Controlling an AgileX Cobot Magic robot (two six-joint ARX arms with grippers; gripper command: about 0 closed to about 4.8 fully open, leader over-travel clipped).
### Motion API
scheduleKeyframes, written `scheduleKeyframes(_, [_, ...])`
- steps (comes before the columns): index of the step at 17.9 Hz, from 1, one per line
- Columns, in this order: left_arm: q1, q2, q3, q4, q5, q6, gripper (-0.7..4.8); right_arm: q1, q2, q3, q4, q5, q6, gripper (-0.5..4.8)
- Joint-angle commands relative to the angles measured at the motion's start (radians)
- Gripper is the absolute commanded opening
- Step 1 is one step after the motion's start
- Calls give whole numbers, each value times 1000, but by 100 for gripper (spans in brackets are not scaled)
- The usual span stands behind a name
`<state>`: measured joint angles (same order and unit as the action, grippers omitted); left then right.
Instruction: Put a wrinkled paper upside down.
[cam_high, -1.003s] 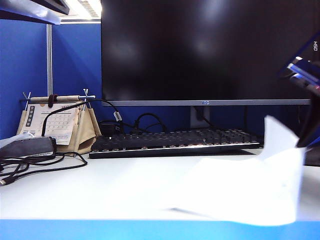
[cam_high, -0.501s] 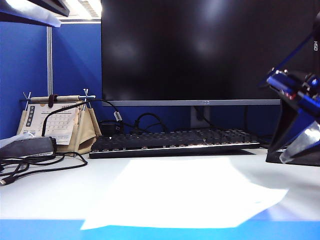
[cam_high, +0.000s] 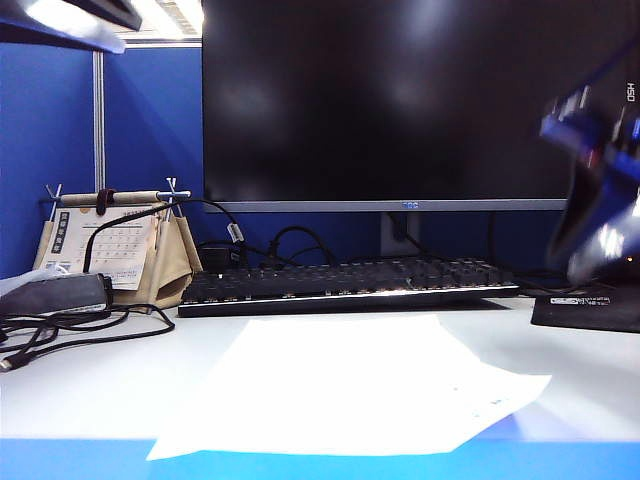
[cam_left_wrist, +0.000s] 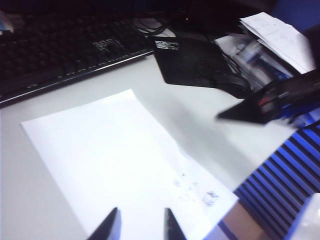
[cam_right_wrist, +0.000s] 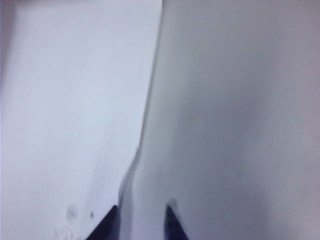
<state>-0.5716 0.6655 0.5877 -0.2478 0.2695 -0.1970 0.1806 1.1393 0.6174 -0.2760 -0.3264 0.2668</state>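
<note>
The right gripper (cam_right_wrist: 142, 222) hangs above the table (cam_right_wrist: 240, 125), just over the long edge of the wrinkled paper (cam_right_wrist: 75, 110). Its two dark fingertips (cam_right_wrist: 172, 220) stand a small way apart and nothing is between them. In the exterior view this gripper (cam_high: 600, 245) is a blurred blue and black shape, high at the right and clear of the sheet.

The left gripper (cam_left_wrist: 140, 227) is over the near part of the paper (cam_left_wrist: 115, 155), with its fingers slightly apart and also empty. It does not touch the sheet.

The wrinkled paper (cam_high: 350, 385) lies nearly flat on the white table (cam_high: 90, 380), in front of the keyboard (cam_high: 350, 285). Its far edge is near the keyboard but apart from it. Its near edge reaches the blue front border of the table (cam_high: 80, 458). The right corner is bent up a little and carries faint small marks.

To the left of the sheet the table is bare up to the black cables (cam_high: 70, 330) and the desk calendar (cam_high: 115, 245). To the right there is bare table between the sheet and the black mouse pad (cam_high: 585, 312). The monitor (cam_high: 400, 100) stands behind the keyboard.
</note>
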Motion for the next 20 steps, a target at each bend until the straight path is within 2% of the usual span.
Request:
scheduleKeyframes(1, [1,-2,5,-29,-138,33,120,0,-177,4,19,142,-10,116])
scheduleKeyframes(3, [1,-2,0,-31,-204,44,120,-5,-275,4,19,164,-10,115])
scheduleKeyframes(5, [1,-2,-25,-3,-209,78,120,-4,-375,3,-7,198,-8,104])
scheduleKeyframes(8, [1,-3,-105,56,-198,76,120,-4,-482,-16,-75,273,-5,104])
scheduleKeyframes(10, [1,-3,-196,141,-198,36,120,-4,-599,-112,-68,292,22,101])
scheduleKeyframes(12, [1,-3,-275,236,-198,-27,120,-4,-754,-251,-62,310,79,53])
scheduleKeyframes(15, [1,-3,-322,272,-200,-25,120,-4,-933,-377,-61,309,119,36])
scheduleKeyframes(17, [1,-3,-357,297,-199,-24,120,-4,-1044,-443,-76,311,127,-5])
scheduleKeyframes(20, [1,-2,-410,340,-206,-23,120,-4,-1135,-501,-113,316,126,-5])
